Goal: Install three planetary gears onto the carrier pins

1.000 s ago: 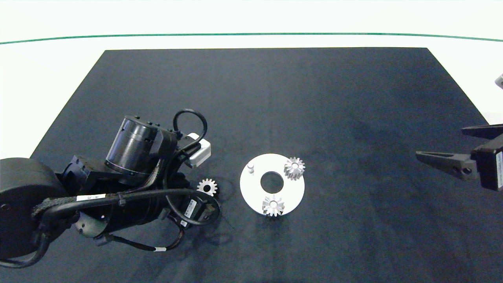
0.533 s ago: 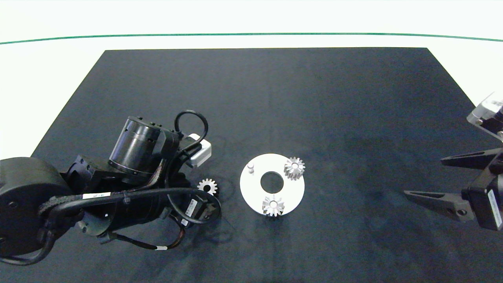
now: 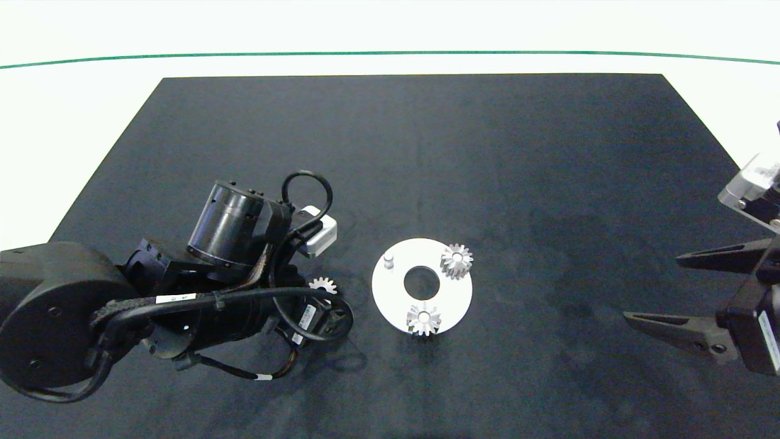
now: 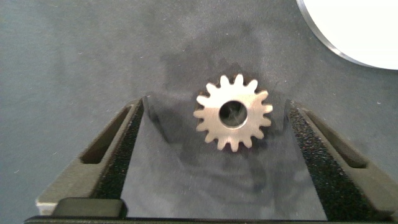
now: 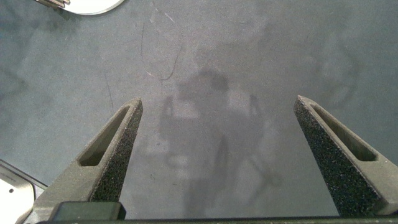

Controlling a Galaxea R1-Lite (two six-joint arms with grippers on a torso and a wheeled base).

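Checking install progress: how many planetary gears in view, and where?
3. Two gears sit on the white disc, one far-right, one near edge; third gear lies on the mat between the open left claw fingers.

Three small silver planetary gears (image 3: 456, 261) with pointed teeth and round centre bores. Two seated on carrier pins (image 3: 389, 261) of the white disc (image 3: 451, 299) just right of frame centre: one at the disc's upper right, one at its lower edge (image 3: 423, 319). Third pin, upper left of the disc, standing bare and upright. Third gear (image 4: 233, 112) lying flat on the dark mat, left of the disc, apart from it.
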